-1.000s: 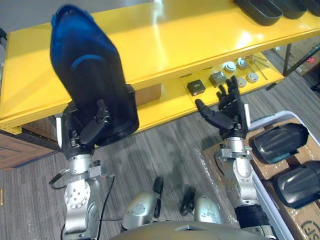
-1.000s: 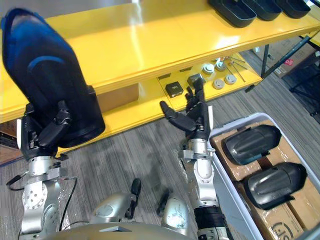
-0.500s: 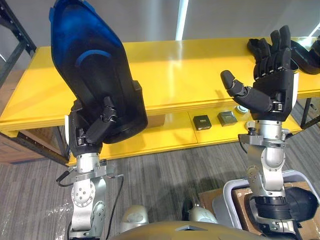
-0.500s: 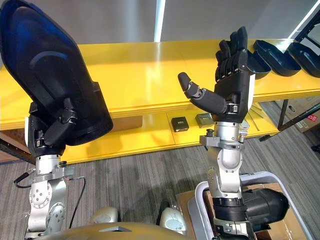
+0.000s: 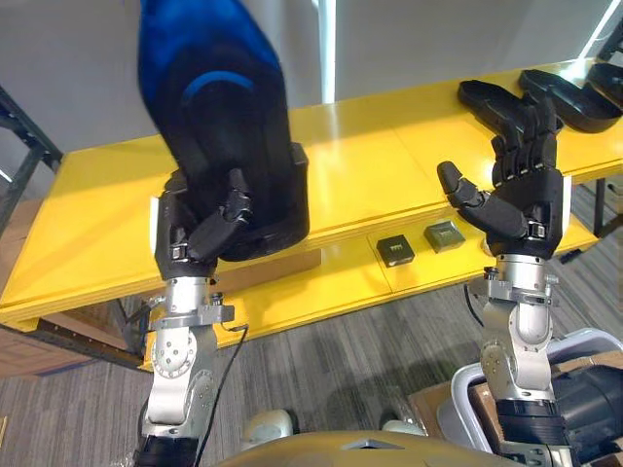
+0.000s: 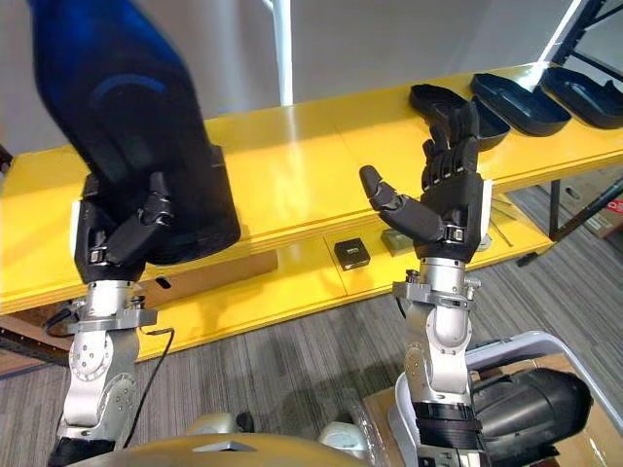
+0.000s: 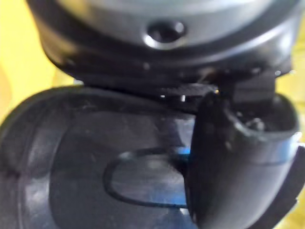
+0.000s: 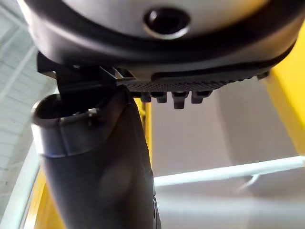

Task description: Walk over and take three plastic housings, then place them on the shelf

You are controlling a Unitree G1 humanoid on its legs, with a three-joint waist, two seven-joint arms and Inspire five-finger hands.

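One housing (image 5: 219, 126): dark, glossy, blue-tinted, elongated, upright.

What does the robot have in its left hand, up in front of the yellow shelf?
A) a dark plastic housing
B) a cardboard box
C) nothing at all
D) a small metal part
A: the left hand is curled round a large dark plastic housing raised before the yellow shelf; the right hand is open and empty.
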